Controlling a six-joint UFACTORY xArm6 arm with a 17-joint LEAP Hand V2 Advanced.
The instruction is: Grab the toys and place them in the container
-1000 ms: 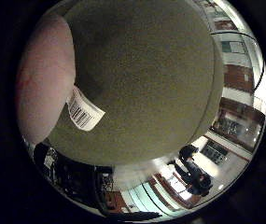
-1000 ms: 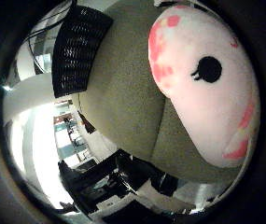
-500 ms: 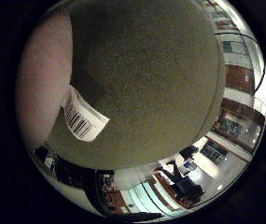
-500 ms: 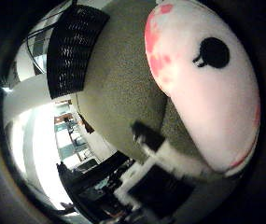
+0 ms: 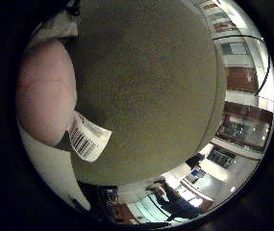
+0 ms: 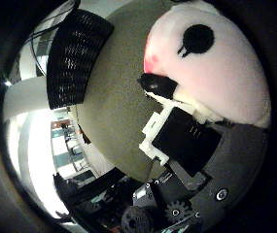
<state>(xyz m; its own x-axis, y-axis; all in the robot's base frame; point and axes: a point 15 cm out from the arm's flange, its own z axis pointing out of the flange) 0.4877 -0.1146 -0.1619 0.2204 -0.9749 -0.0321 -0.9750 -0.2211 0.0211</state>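
Plush toy (image 6: 216, 73) lying close under palm, running out past view edge; overall shape not readable. Hand (image 6: 186, 145) covering toy's near side where fingertip is meeting it. Tag (image 5: 87, 137) print too small to read. Black mesh container (image 6: 75, 58) beyond hand showing only one wall; interior hidden.

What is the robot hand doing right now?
Right hand: a finger curls in and touches the pink plush toy; whether it really grips it cannot be told.
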